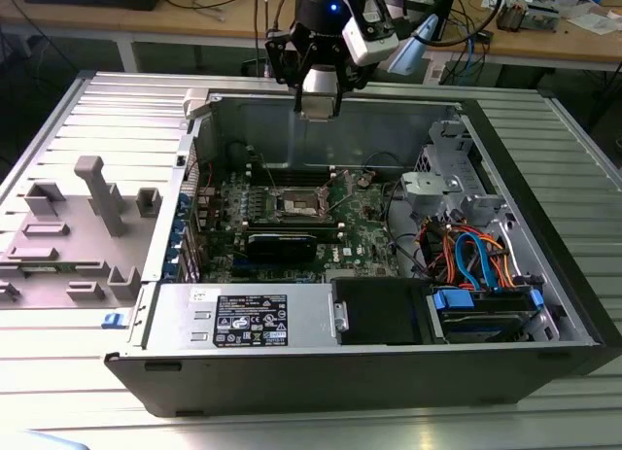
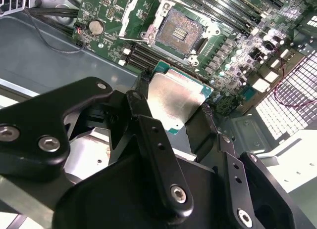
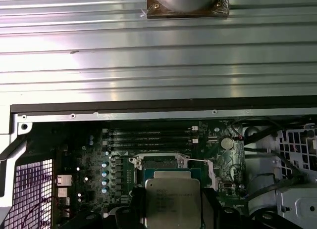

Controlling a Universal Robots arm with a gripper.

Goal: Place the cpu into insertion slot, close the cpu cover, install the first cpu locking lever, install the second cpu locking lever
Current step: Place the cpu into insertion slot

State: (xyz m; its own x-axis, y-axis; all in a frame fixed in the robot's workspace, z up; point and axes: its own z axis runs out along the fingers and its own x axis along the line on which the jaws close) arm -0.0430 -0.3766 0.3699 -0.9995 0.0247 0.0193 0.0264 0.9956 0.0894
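- Closest to my wrist cameras, the gripper [image 2: 176, 95] holds the cpu with its jaws about half open. One black finger [image 2: 137, 101] presses each of two opposite edges.
- I see the chip held flat with its silvery top facing the cameras in both wrist views. It hangs in the air, clear of the board.
- Just past the chip, the insertion slot [image 2: 185, 33] lies bare, with its dark field of contacts uncovered.
- I read the cpu cover [image 2: 141, 14] as swung up and open, standing tilted at one side of the slot.
- Around the slot I see the green circuit board [image 2: 225, 51], with long black memory slots [image 2: 233, 11] alongside and a round coin battery [image 2: 95, 26] near a corner.
- In the first wrist view the chip [image 3: 172, 204] overlaps the slot's near edge [image 3: 163, 162].
- Further out, in the exterior view, the gripper [image 1: 317, 100] hovers above the back wall of the open computer case [image 1: 389, 358], and the slot [image 1: 294, 209] sits well below it.
- The case lies on a ribbed metal table [image 1: 58, 110], with grey plastic fixtures [image 1: 97, 192] at the exterior view's left.
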